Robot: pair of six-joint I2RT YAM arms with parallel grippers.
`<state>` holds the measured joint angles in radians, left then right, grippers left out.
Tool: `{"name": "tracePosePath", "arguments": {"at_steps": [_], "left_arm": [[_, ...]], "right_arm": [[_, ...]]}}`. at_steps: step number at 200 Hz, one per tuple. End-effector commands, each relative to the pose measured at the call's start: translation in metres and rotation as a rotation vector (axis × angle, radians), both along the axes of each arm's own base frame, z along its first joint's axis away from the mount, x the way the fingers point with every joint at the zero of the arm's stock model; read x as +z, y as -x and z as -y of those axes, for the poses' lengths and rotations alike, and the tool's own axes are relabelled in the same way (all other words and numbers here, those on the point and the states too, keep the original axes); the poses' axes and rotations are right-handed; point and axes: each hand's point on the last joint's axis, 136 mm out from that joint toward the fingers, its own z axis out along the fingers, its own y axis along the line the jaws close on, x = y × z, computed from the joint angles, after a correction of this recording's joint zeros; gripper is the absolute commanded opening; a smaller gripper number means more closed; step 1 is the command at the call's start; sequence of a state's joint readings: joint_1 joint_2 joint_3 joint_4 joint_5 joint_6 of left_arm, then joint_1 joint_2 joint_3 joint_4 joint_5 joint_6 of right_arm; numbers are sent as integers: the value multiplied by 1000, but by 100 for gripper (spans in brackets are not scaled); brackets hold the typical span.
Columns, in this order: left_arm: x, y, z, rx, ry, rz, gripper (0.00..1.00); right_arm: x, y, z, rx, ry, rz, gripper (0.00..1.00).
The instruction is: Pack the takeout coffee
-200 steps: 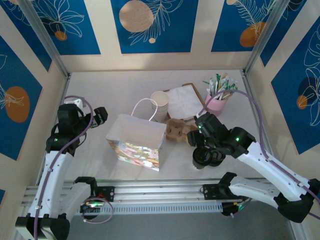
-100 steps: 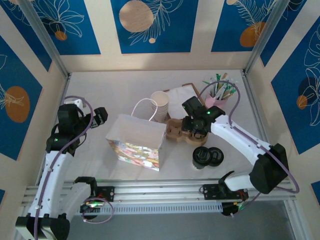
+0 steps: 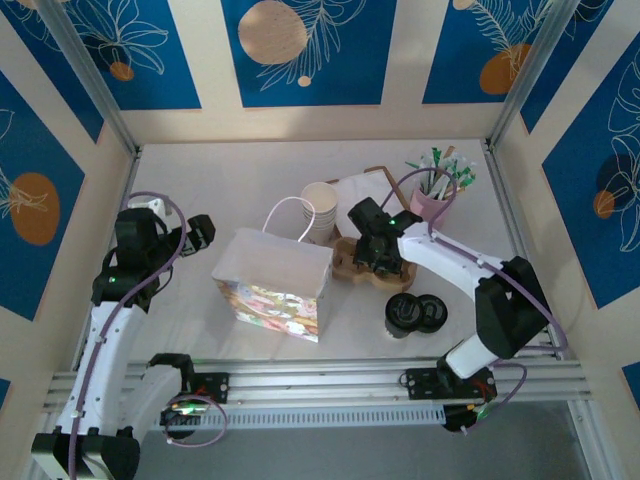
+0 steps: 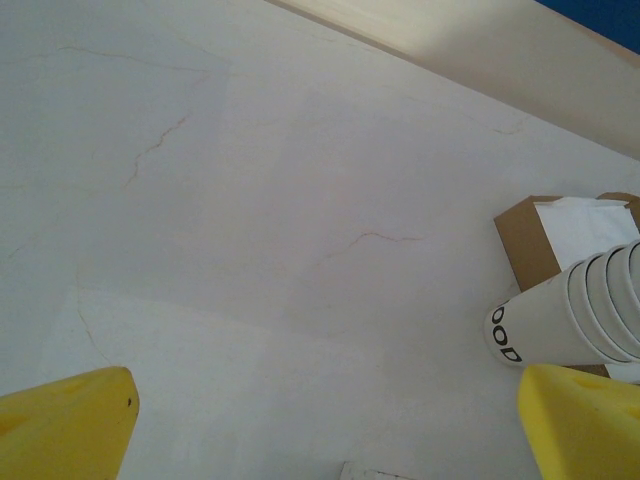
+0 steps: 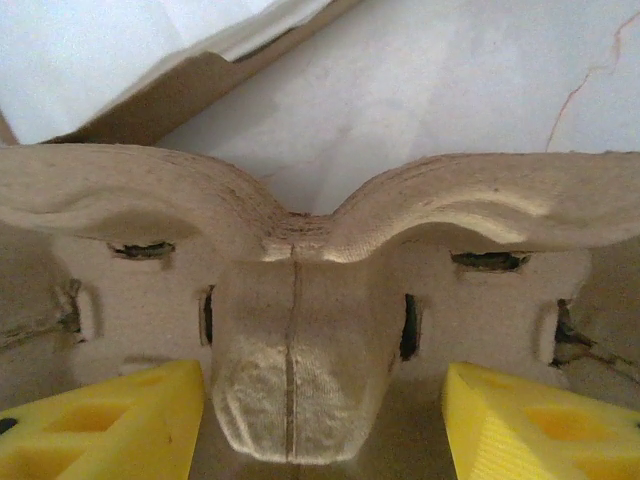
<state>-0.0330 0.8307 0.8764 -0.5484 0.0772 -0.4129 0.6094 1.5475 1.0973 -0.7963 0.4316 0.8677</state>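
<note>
Takeout coffee (image 3: 405, 313) near cardboard carrier (image 3: 343, 262)

Takeout coffee (image 3: 404, 313): small cup, round black lid on, upright on table (image 3: 230, 175).

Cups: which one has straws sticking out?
The pink cup at the back right; the cream stack holds none, and the coffee has a black lid.

Overhead view and close right-wrist view share carrier (image 3: 346, 262) (image 5: 290, 300).
</note>
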Motion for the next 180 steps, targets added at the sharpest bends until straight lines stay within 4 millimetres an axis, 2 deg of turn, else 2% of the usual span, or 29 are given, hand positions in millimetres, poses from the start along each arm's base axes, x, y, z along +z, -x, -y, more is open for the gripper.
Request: {"name": "tracePosePath", "arguments": {"at_steps": [1, 33, 67, 107, 130, 140, 155, 171, 180], "left_arm": [[-6, 3, -3, 12, 6, -22, 97], [-6, 3, -4, 13, 6, -21, 97], [-6, 3, -4, 12, 7, -21, 97], [-5, 3, -3, 12, 9, -18, 97], [-5, 3, -3, 10, 12, -17, 97], [-4, 3, -2, 7, 15, -15, 97], [-4, 3, -2, 7, 18, -15, 97], [-3, 3, -1, 4, 22, -12, 97], [-3, 3, -1, 1, 23, -10, 97]], "right_arm": [[0, -4, -1, -41, 12, 8, 65], [4, -7, -5, -31, 6, 28, 65], [28, -14, -13, 76, 6, 84, 69], [75, -19, -35, 446, -29, 260, 68], [108, -18, -43, 674, -26, 443, 62], [120, -8, -54, 828, -40, 510, 62], [133, 18, -69, 1091, -47, 588, 66], [127, 55, -74, 1422, -2, 621, 67], [121, 62, -69, 1526, 68, 626, 68]]}}
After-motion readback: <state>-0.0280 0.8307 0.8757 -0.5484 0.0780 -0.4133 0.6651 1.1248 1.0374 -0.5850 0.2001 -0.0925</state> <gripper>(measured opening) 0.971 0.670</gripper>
